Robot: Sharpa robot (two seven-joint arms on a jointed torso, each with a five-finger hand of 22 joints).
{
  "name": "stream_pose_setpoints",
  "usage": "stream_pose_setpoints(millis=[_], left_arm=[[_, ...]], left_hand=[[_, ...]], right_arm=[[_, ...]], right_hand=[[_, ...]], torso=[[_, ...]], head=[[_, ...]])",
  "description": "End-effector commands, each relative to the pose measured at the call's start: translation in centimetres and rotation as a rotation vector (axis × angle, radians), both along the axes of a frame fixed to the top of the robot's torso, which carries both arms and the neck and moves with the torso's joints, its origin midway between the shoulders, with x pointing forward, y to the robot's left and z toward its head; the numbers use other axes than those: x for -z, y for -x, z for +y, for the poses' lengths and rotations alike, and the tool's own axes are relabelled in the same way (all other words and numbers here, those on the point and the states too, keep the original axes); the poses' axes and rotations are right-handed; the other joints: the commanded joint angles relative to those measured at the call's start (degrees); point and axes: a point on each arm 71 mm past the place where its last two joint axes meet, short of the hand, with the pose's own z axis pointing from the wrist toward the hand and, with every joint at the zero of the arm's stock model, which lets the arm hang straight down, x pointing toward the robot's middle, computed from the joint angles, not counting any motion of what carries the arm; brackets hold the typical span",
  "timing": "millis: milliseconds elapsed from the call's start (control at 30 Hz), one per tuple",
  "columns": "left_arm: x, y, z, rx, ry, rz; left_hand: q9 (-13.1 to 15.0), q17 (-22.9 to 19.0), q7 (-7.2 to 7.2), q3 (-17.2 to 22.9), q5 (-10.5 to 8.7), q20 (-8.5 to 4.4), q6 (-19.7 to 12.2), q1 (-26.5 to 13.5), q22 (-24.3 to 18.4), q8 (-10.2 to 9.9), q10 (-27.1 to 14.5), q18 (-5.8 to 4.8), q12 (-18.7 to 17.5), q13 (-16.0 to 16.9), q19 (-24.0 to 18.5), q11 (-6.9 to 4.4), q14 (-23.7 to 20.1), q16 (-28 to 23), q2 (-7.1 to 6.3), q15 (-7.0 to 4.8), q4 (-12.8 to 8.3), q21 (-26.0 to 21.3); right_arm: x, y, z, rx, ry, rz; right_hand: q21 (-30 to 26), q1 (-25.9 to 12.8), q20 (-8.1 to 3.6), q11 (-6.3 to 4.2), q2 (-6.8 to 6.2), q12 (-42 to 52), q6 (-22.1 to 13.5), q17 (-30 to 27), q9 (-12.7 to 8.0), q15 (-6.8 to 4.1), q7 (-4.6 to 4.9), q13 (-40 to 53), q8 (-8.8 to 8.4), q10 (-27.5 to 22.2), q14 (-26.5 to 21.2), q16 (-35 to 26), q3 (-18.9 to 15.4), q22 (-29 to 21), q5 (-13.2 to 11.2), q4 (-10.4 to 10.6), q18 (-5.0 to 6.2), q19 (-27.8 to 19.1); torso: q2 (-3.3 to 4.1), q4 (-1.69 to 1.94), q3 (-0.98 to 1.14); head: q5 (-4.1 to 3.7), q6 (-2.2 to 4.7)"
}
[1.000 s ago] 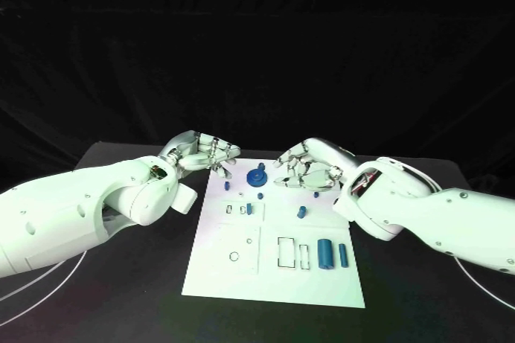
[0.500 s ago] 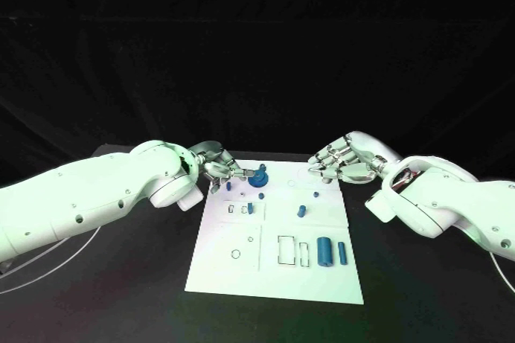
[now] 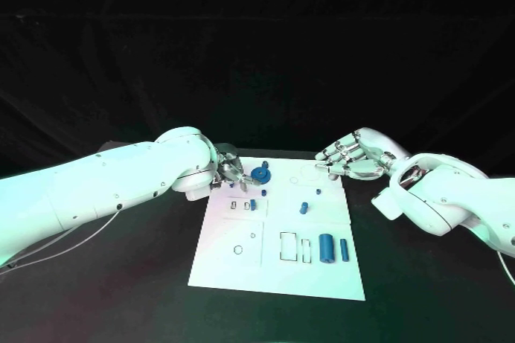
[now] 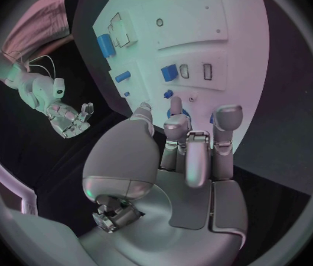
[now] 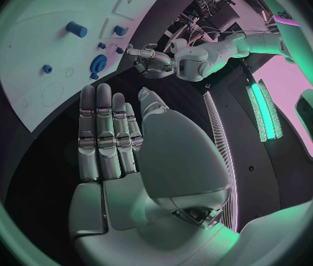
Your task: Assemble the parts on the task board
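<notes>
The right hand (image 3: 352, 158), fingers apart and empty, has been withdrawn off the task board (image 3: 281, 276); the left hand (image 3: 230, 173), grip undeterminable, is kept at the far round part (image 3: 261, 178).

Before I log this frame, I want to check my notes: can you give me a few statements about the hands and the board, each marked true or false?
1. The right hand holds a blue part. False: it is open, holding nothing, off the board's far right edge.
2. The left hand is by the round blue part at the board's far end. True.
3. Two blue cylinders lie side by side on the task board. True.
4. The board is black. False: it is white, on a black table.
</notes>
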Motion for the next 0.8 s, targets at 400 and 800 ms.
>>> stream_pose_setpoints(millis=[400, 800], left_arm=[[1.2, -0.6, -1.8, 0.098, -0.199, 0.094], [1.5, -0.6, -2.6, 0.115, -0.218, 0.093]], left_hand=[[1.2, 9.3, 0.05, -1.1, -0.19, 0.05, -0.6, -1.0, 1.6, 0.5, 0.4, -0.8, 1.3, 1.3, -0.2, 0.02, 4.3, 0.2, 1.09, -0.14, 0.0, 1.3], [1.9, 9.3, -0.02, -1.5, -0.18, 0.04, -0.7, -0.8, 2.2, 0.7, 0.5, -0.86, 1.6, 1.7, -0.1, -0.03, 4.3, 0.2, 1.31, -0.18, -0.1, 1.8]], right_arm=[[0.2, 0.0, 0.1, 0.004, 0.005, 0.007], [0.3, -0.1, 0.2, 0.004, 0.02, -0.009]], right_hand=[[-0.8, -0.5, 0.52, 0.49, -0.53, -0.6, -0.3, -0.3, -0.2, 0.42, 0.42, -0.5, -0.65, 0.1, 0.0, -1.1, -0.4, -0.7, 0.9, 0.4, 0.6, 0.1], [-2.5, -1.2, 1.15, 0.95, -0.55, -1.1, -0.8, -0.7, -0.3, 1.08, 0.76, -1.2, -1.0, -0.6, -1.0, -2.9, -0.9, -2.1, 2.0, 0.5, 0.49, -1.0]], torso=[[0.14, -0.08, -0.04], [0.14, 0.03, -0.05]], head=[[-0.28, -0.62], [-0.71, -0.81]])
